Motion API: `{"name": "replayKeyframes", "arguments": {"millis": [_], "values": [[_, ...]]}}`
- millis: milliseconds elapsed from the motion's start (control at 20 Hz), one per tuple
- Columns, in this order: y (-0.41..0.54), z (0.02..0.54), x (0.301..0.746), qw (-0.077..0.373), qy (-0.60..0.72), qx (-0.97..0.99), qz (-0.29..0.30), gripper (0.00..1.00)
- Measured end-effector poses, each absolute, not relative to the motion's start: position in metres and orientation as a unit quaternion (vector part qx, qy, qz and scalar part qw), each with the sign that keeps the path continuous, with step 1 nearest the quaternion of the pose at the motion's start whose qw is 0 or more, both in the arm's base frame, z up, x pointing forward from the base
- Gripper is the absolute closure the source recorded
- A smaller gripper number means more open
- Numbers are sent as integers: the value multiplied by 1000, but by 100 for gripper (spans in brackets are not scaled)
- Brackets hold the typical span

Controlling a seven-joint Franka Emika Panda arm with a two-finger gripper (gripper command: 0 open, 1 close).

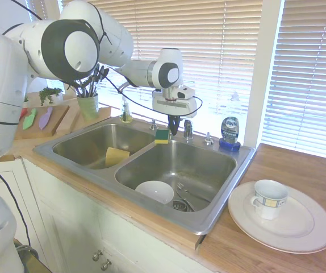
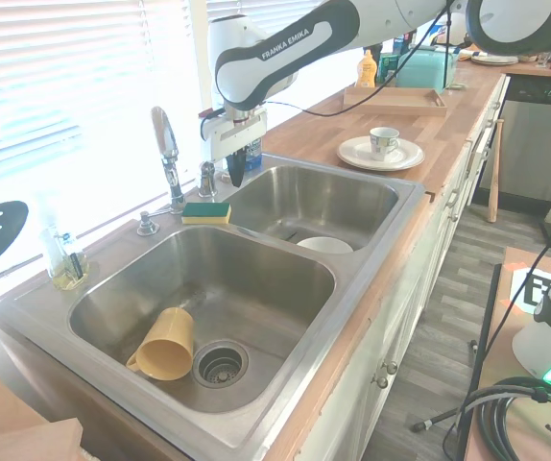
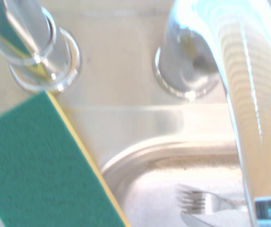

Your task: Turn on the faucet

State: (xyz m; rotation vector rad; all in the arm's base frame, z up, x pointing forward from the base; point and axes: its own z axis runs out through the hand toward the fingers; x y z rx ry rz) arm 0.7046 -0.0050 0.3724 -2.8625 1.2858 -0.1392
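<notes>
1. Faucet (image 2: 165,144) hardware stands on the back ledge of the sink (image 1: 220,199), centre-left in the second exterior view. Its short lever handle (image 2: 206,179) sits on a stubby base just right of the spout column.
2. Wooden table (image 1: 282,170) surrounds the double steel sink, which fills the middle of both exterior views.
3. A white plate (image 1: 316,224) with a mug (image 1: 269,198) on it lies at lower right of the first exterior view, well clear of the work.
4. A white bowl (image 1: 154,191) rests in the basin below the handle, and a yellow cup (image 2: 165,346) lies tipped in the other basin.
5. The end effector (image 2: 236,171) hangs just beside the lever handle, at centre-left of the second exterior view. Its dark fingers point down and look nearly together with nothing between them, though how wide the gap is I cannot tell for certain.
6. A green-and-yellow sponge (image 2: 205,212) lies on the ledge near the spout base, and a blue dish soap bottle (image 1: 230,132) stands further along.
7. My judgement: the step in hand is lining up on the handle. It would go best with a fingertip set against the lever's free end and pushed steadily along its arc, staying clear of the sponge and the spout.
</notes>
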Motion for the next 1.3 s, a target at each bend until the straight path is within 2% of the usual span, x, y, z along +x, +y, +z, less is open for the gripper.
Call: {"name": "replayKeyframes", "arguments": {"millis": [250, 600, 900, 1300], "values": [[-15, 373, 711, -2, 418, -906, -59, 100], [-8, 374, 718, 16, 413, -894, -172, 100], [-7, 394, 707, 35, 419, -877, -232, 100], [3, 425, 682, 43, 415, -866, -275, 100]]}}
